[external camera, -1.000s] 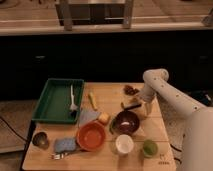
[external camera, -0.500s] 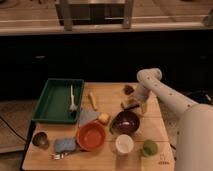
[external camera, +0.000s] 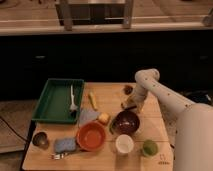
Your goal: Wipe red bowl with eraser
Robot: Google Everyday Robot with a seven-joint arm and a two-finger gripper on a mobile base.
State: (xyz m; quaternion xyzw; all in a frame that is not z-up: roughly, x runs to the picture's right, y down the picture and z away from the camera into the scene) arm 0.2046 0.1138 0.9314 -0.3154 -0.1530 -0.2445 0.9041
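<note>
Wooden worktop (external camera: 107, 95): round red bowl (external camera: 91, 136) near front edge; white arm's hand (external camera: 135, 103) low, just beside small tan-brown eraser block (external camera: 127, 104), behind dark bowl (external camera: 126, 121); grip cannot be told.

The white arm (external camera: 170, 96) slants up from the robot's body (external camera: 196, 140), which stands right of the gripper and nearer the camera, to a bent elbow joint (external camera: 147, 77) just above it. From there the last link drops steeply, pointing the gripper (external camera: 133, 103) downward, low over the counter (external camera: 111, 92).
</note>
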